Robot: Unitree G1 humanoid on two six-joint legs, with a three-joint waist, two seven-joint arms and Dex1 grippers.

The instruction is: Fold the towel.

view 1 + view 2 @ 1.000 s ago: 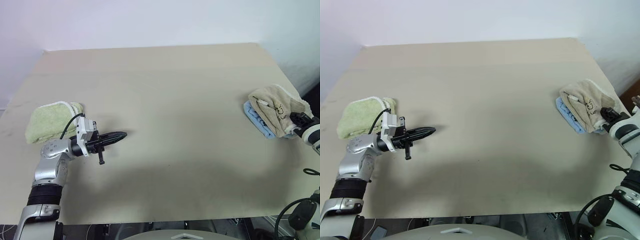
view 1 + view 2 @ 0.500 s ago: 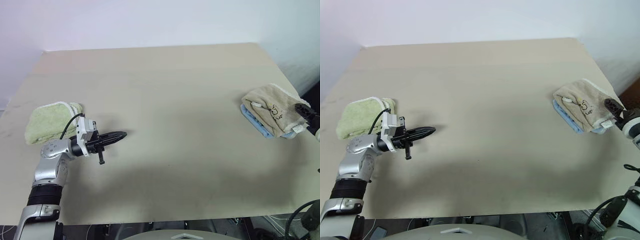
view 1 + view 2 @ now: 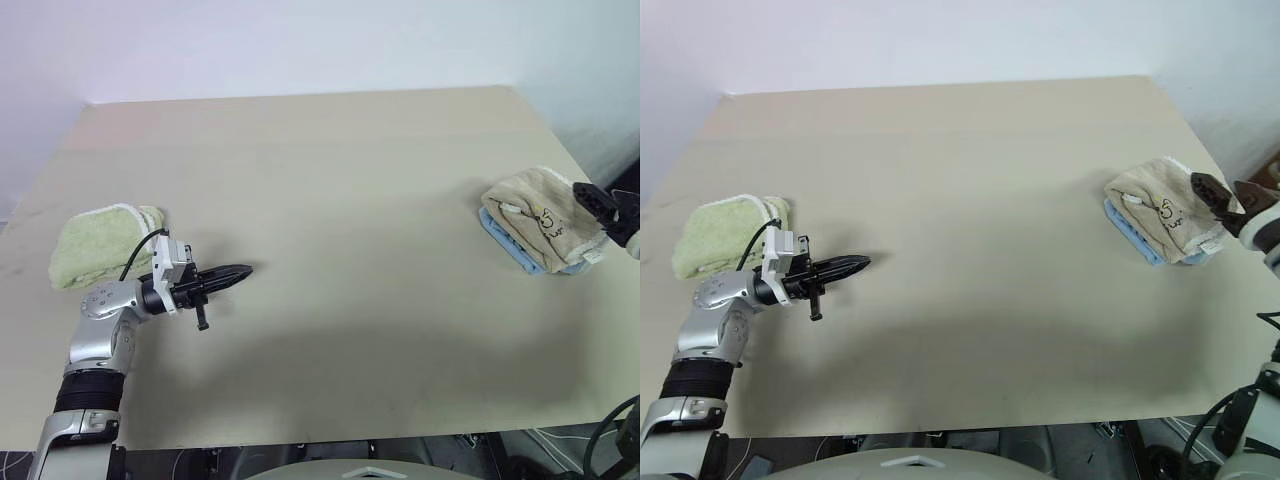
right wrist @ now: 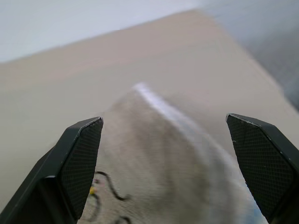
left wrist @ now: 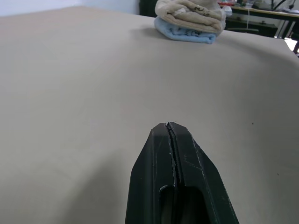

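Our right gripper [image 4: 163, 154] has its jaws spread wide with nothing between them, poised just above the towel [image 3: 1160, 207], whose printed logo and white edging show beneath the fingertips [image 4: 81, 154] in the right wrist view. The towel sits folded into a compact bundle at the table's [image 3: 340, 180] right edge, resting on a light-blue towel [image 3: 1132, 232] that peeks out below it. Our left gripper [image 3: 228, 273] has its jaws pressed together on nothing, hanging over bare table near a folded light-green towel [image 3: 100, 243] at the left edge. Set against a second ago, the right jaws, which were then closed on the bundle's near corner, have let go and the hand has lifted and drawn back toward the table's edge; the towel lies a little flatter on the blue one, and the left arm has not moved. The risks, as we judge them: the bundle sits close to the edge (with part of it overhanging the blue towel), so a careless sweep of the open fingers while withdrawing could snag a fold or the white loop and drag it open, or nudge the stack off the table.
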